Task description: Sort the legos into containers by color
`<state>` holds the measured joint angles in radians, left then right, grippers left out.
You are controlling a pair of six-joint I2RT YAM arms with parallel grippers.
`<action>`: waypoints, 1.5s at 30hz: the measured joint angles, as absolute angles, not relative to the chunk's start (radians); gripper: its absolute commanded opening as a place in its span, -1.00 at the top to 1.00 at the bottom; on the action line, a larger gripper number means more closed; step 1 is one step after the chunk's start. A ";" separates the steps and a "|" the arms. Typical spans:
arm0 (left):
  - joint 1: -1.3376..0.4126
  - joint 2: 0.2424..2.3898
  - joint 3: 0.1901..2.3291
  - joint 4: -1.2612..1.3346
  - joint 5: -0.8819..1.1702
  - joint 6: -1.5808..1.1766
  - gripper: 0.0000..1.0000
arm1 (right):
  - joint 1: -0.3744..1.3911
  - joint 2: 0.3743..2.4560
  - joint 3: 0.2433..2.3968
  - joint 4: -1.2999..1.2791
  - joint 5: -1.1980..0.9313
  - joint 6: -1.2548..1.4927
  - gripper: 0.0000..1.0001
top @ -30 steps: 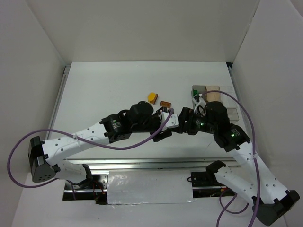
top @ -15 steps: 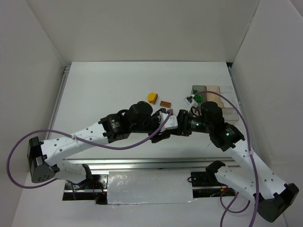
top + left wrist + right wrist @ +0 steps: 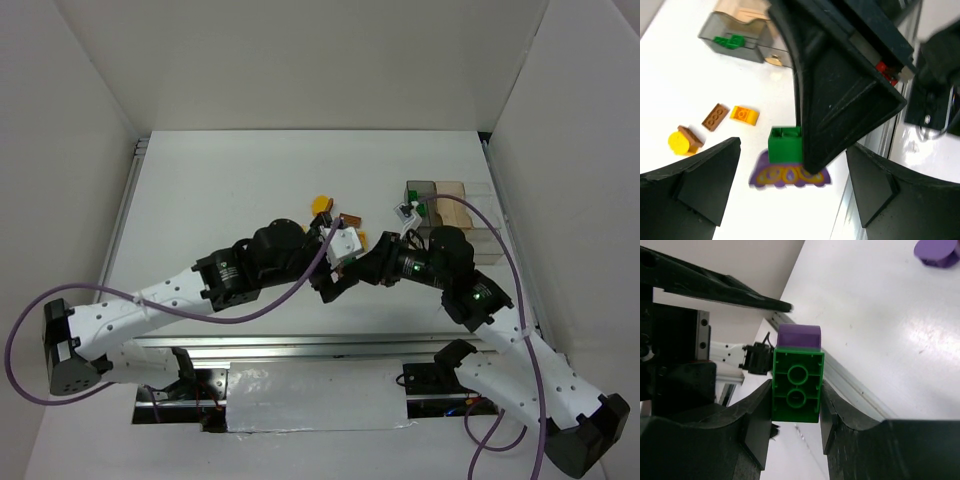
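A white bench (image 3: 220, 190) carries everything. The left arm (image 3: 150, 300) and the right arm (image 3: 500, 350) reach in from the near edge and meet near its middle. At the far right sits a small transparent plastic tray (image 3: 450, 192) split into compartments. Its smoky grey compartment (image 3: 707, 36) holds small green bricks (image 3: 727, 41), and a tan compartment (image 3: 747, 12) is just beside it.

The left end effector (image 3: 792, 150) stands wide open and grips nothing. Its two black fingers (image 3: 705, 180) sit on either side of the right arm's catch without touching it. The right end effector (image 3: 796, 390) is closed on a green rectangular plastic brick (image 3: 797, 386), pinched by its long sides. A purple rounded plastic piece (image 3: 798, 336) is stuck to one end of it. This pair does not touch the bench.

Loose on the bench lie:
- a second purple rounded piece (image 3: 936, 252)
- a yellow round brick (image 3: 677, 141) touching a small brown block (image 3: 690, 135)
- a flat brown-orange brick (image 3: 715, 116)
- a yellow-orange sloped brick (image 3: 744, 114) just beside the flat one
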<state>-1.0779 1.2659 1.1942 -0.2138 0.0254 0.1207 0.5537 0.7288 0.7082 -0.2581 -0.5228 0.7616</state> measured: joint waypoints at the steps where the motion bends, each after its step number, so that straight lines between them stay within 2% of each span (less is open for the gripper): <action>1: -1.078 1.248 1.181 -0.198 0.004 0.098 -0.99 | 0.554 0.727 0.702 -0.234 -0.504 0.760 1.00; 9: -1.021 1.093 1.158 -0.157 -0.130 -0.155 -0.99 | 0.551 0.698 0.660 -0.118 -0.416 0.720 1.00; 14: -0.945 1.035 1.186 -0.188 -0.121 -0.407 -0.98 | 0.545 0.614 0.614 -0.033 -0.442 0.666 1.00; 19: -0.928 1.002 1.138 -0.113 0.083 -0.556 -0.87 | 0.543 0.550 0.610 0.118 -0.574 0.641 1.00; 26: -0.928 1.002 1.092 -0.006 0.331 -0.586 -0.75 | 0.543 0.540 0.624 0.224 -0.701 0.651 1.00; 30: -0.928 1.002 1.081 0.055 0.419 -0.607 -0.48 | 0.543 0.554 0.634 0.250 -0.738 0.666 1.00; 34: -0.926 1.011 1.079 0.095 0.463 -0.611 -0.38 | 0.543 0.579 0.638 0.316 -0.799 0.698 1.00; 35: -0.926 1.016 1.079 0.105 0.477 -0.613 -0.31 | 0.543 0.588 0.640 0.334 -0.814 0.707 1.00; 36: -0.926 1.024 1.079 0.113 0.490 -0.615 -0.15 | 0.543 0.598 0.640 0.353 -0.828 0.715 1.00; 39: -0.923 1.039 1.079 0.121 0.504 -0.619 0.02 | 0.543 0.608 0.642 0.363 -0.845 0.723 1.00; 40: -0.921 1.040 1.079 0.121 0.504 -0.618 0.13 | 0.543 0.609 0.645 0.363 -0.850 0.724 1.00; 41: -0.921 1.040 1.079 0.122 0.506 -0.621 0.51 | 0.543 0.612 0.648 0.363 -0.854 0.722 1.00; 42: -0.921 1.039 1.079 0.126 0.508 -0.625 0.70 | 0.543 0.614 0.650 0.366 -0.854 0.722 1.00; 43: -0.921 1.039 1.079 0.128 0.508 -0.625 0.88 | 0.543 0.616 0.653 0.368 -0.857 0.723 0.96; 44: -0.921 1.039 1.079 0.127 0.509 -0.625 1.00 | 0.543 0.618 0.655 0.367 -0.860 0.722 0.83; 45: -0.921 1.039 1.081 0.126 0.509 -0.624 1.00 | 0.543 0.619 0.655 0.367 -0.861 0.722 0.00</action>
